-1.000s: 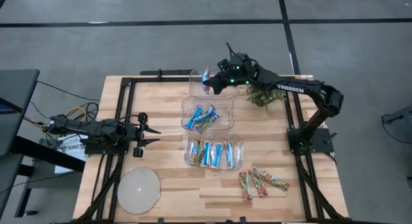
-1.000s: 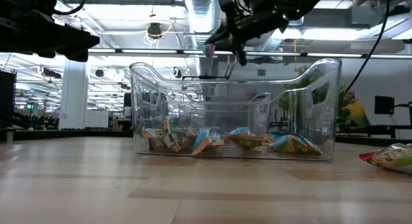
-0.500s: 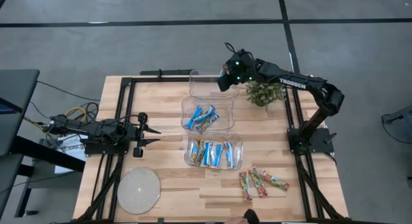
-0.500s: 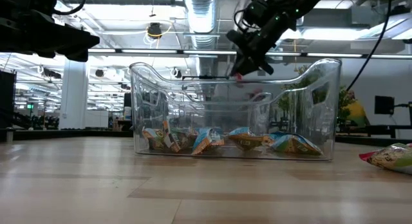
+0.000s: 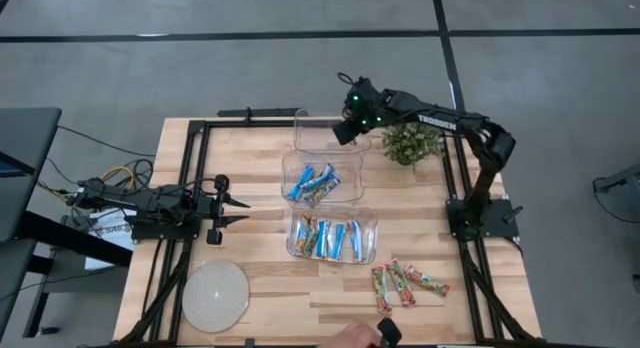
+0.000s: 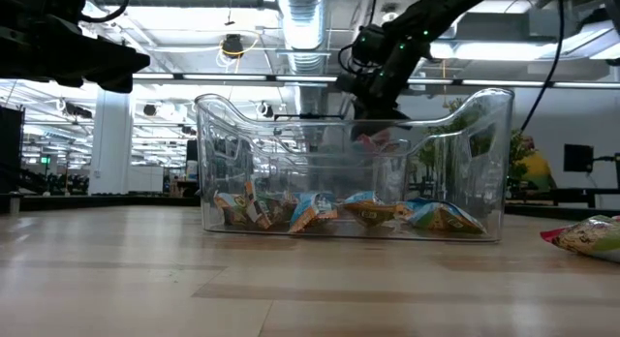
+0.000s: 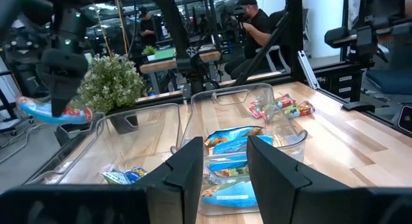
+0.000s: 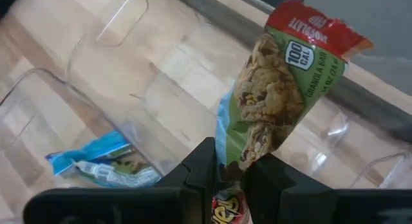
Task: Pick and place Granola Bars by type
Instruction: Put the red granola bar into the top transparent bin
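My right gripper (image 5: 343, 131) hangs over the far clear bin (image 5: 318, 140), shut on a red-green granola bar (image 8: 277, 89); the low view shows that bar (image 6: 383, 138) at the bin's rim height. The middle bin (image 5: 322, 178) holds bright blue bars (image 5: 312, 183). In the near bin (image 5: 332, 236) lie tan-and-blue bars (image 5: 325, 238). Three red-green bars (image 5: 405, 283) lie flat on the table near its front right. At the table's left edge, my left gripper (image 5: 238, 209) rests level and open, holding nothing. My right gripper pinches one end of the red-green bar (image 8: 237, 161) between its two fingers. The fingers slant downward from the table's far right side. The rest of the bar sticks out past the fingertips, its red end (image 8: 309, 31) farthest out, clear of bin and table.
A small potted plant (image 5: 410, 143) stands right of the far bin, close under my right arm. A round white disc (image 5: 215, 296) lies at the near left. A person's hand (image 5: 365, 336) shows at the table's near edge. Bare wood lies left of the bins.
My right gripper has tipped from nearly level to pointing steeply down and has sunk toward the far bin, shifting slightly toward the table's right. The bar went with it, from well above the bin to rim height.
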Robot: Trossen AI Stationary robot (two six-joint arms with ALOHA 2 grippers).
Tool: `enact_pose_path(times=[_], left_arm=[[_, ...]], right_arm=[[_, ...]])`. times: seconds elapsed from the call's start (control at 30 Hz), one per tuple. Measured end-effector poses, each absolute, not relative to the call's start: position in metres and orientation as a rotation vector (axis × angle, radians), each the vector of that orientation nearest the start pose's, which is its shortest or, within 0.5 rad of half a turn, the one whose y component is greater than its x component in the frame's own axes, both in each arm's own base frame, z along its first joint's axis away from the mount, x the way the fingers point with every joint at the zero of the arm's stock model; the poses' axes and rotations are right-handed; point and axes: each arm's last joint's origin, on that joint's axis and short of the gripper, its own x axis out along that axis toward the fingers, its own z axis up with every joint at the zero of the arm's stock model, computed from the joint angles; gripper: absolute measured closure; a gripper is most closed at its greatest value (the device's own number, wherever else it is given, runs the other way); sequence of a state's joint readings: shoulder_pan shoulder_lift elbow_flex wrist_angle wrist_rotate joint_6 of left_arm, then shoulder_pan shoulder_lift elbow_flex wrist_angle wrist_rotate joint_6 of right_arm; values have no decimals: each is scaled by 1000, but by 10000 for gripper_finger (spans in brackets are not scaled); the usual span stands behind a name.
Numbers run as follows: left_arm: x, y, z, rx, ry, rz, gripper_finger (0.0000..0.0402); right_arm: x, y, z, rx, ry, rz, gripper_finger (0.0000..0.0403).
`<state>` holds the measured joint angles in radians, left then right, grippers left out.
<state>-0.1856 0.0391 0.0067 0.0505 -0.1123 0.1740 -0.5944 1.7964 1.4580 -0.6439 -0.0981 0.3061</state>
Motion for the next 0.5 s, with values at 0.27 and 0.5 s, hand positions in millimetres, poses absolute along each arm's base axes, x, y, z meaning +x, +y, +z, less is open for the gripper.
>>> enact_pose_path(times=[0.27, 0.5], left_arm=[[98, -15, 168, 171, -24, -71, 287], [98, -15, 168, 171, -24, -71, 287]], right_arm=[[327, -228, 240, 704, 959, -651, 342], [324, -233, 237, 747, 963, -684, 342]])
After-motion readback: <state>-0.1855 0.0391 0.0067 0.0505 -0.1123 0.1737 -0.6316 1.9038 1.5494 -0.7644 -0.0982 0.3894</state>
